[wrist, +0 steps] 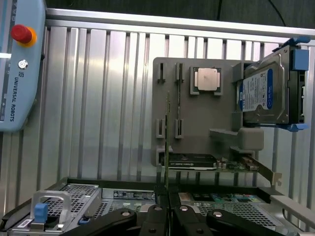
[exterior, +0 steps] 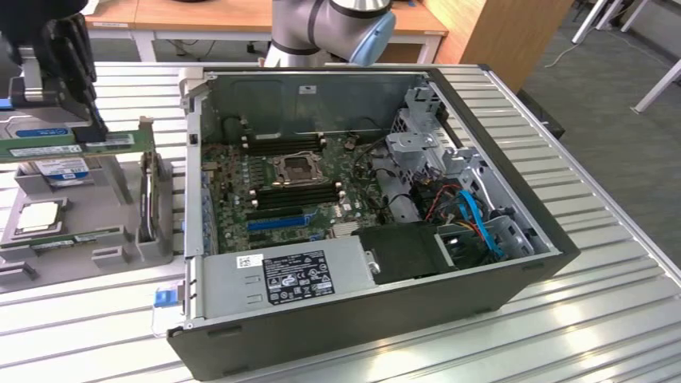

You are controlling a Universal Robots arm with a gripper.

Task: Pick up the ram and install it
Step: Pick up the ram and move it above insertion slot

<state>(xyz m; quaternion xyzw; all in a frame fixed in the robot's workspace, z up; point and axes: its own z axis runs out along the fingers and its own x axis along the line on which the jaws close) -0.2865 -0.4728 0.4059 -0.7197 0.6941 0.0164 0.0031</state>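
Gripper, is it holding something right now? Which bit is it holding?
Yes. The gripper is shut on the ram, the thin green stick. It pinches the ram's two flat sides at the upper long edge, roughly midway along its length.

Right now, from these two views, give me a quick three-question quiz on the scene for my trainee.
1. True or false: the gripper is shut on the ram.
2. Where is the ram? A) seated in the motherboard; B) held up by the gray parts holder, outside the computer case; C) lying flat on the table slats.
3. Fill in: in the wrist view, the holder carries a processor, an expansion card and a ____.

Key: 1 true; 2 B; 3 hard drive.
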